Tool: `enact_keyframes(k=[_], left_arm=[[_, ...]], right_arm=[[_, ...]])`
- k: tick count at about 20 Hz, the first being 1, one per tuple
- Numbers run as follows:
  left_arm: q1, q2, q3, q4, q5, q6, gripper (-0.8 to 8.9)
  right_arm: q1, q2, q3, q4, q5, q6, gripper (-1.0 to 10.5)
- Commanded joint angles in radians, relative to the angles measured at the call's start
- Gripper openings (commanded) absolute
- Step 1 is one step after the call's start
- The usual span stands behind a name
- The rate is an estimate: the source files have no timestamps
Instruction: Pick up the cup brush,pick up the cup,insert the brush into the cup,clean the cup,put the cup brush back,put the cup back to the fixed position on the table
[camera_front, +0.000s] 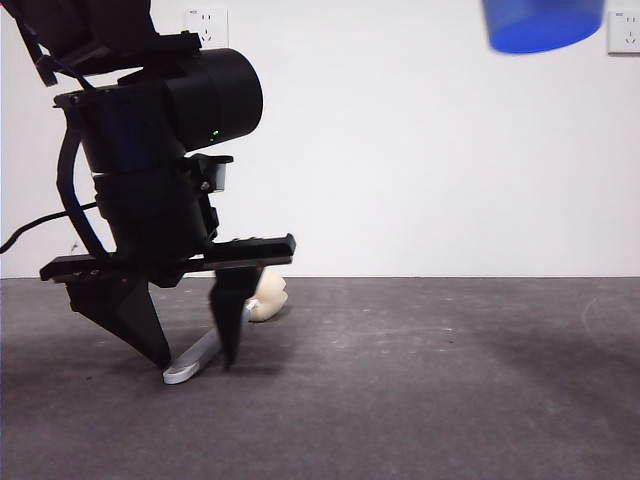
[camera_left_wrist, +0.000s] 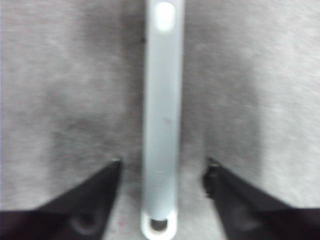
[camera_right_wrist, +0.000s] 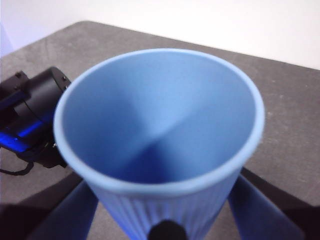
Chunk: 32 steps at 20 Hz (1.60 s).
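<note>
The cup brush (camera_front: 196, 360) lies on the table (camera_front: 430, 380), its white looped end towards the camera and its cream sponge head (camera_front: 268, 297) farther back. My left gripper (camera_front: 195, 355) is down at the table and open, with one jaw on each side of the grey handle (camera_left_wrist: 161, 125). In the left wrist view the gripper (camera_left_wrist: 164, 165) has a gap between each jaw and the handle. My right gripper (camera_right_wrist: 165, 220) is shut on the blue ribbed cup (camera_right_wrist: 160, 130) and holds it high in the air. Only the cup's base (camera_front: 543, 25) shows in the front view, at the top right.
A white wall with two sockets (camera_front: 206, 27) stands behind the table. The left arm's dark body (camera_right_wrist: 35, 120) shows to the left of the cup in the right wrist view. The table's bare grey surface stretches to the right of the brush.
</note>
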Motion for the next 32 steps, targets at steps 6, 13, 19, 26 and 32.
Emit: enact_keyframes(k=[6, 13, 19, 26, 32], left_arm=[[0.001, -0.134, -0.010, -0.044, 0.029, 0.082, 3.77], [0.001, -0.520, -0.010, -0.153, 0.151, 0.215, 3.77], [0.002, -0.805, -0.009, -0.311, 0.209, 0.246, 3.77], [0.002, -0.924, -0.009, -0.404, 0.207, 0.245, 3.77], [0.002, -0.924, -0.009, -0.416, 0.204, 0.245, 3.77]], right_arm=[[-0.176, 0.188, -0.057, 0.263, -0.089, 0.009, -0.2], [-0.433, 0.413, -0.178, 0.592, -0.392, -0.055, -0.2], [-0.525, 0.646, -0.178, 0.801, -0.483, -0.101, -0.2], [-0.581, 0.868, -0.178, 0.995, -0.551, -0.124, -0.2], [-0.582, 0.938, -0.179, 1.032, -0.550, -0.179, -0.2]])
